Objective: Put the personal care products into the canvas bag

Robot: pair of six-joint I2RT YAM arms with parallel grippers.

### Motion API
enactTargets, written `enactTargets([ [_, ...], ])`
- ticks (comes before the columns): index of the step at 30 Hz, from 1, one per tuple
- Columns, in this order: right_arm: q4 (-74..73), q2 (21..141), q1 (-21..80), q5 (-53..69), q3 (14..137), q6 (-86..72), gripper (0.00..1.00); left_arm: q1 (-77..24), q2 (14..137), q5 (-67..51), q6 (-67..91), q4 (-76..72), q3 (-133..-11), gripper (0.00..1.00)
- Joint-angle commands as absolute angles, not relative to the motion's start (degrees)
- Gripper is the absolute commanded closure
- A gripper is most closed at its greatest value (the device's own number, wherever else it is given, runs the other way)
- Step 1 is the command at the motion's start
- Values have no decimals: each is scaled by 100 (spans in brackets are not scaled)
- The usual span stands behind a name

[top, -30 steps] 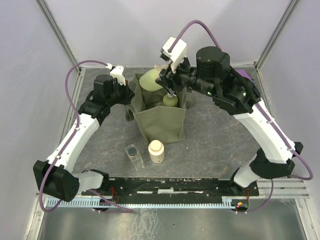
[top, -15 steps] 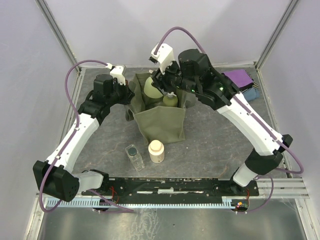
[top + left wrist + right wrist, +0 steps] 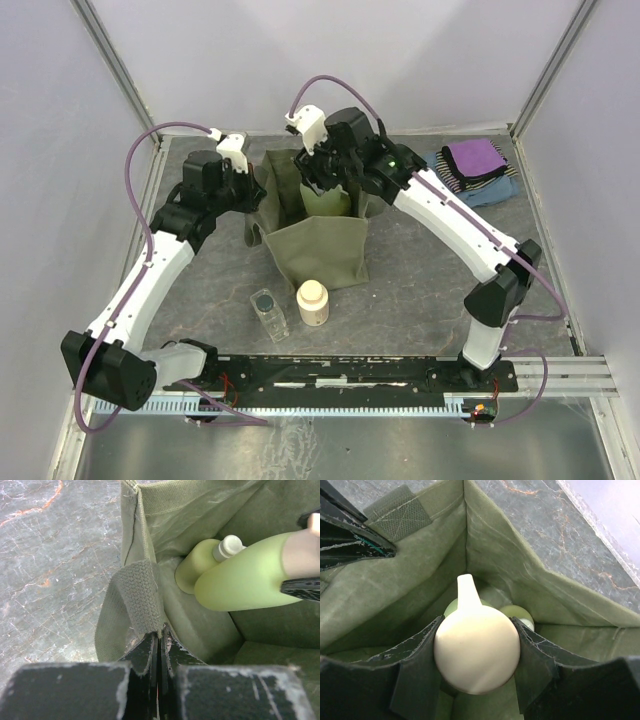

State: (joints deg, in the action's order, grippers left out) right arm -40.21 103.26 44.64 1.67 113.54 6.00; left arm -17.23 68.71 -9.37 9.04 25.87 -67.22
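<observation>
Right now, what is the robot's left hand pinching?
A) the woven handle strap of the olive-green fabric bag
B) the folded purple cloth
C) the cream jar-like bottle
A: the left hand is closed on the woven handle strap at the rim of the olive-green fabric bag.

The bag (image 3: 325, 245) stands mid-table (image 3: 420, 270), mouth up. In front of it, outside it, the jar (image 3: 313, 302) stands on the table just right of the square bottle (image 3: 268, 311). A stack of cloths (image 3: 472, 165) lies at the far right corner, well apart from the bag. The left gripper (image 3: 160, 636) pinches the bag's left rim where a handle (image 3: 137, 597) joins it. Inside the bag, the round bottle (image 3: 200, 562) sits low against a wall. The pump bottle (image 3: 240, 580) hangs above it, its top clamped between the fingers of the right gripper (image 3: 477, 647).
</observation>
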Motion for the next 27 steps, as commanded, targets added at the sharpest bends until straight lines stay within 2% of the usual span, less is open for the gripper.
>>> enactTargets([
  [1, -2733, 10180, 4482, 321, 11494, 526, 100, -1731, 6656, -1010, 765, 2561, -6961, 97],
  [17, -2215, 10944, 4376, 405, 11276, 489, 100, -1734, 6747, -1046, 766, 2551, -6910, 97],
  [27, -1280, 10736, 4216, 486, 10219, 452, 100, -1731, 6737, -1011, 790, 2561, -6839, 97],
])
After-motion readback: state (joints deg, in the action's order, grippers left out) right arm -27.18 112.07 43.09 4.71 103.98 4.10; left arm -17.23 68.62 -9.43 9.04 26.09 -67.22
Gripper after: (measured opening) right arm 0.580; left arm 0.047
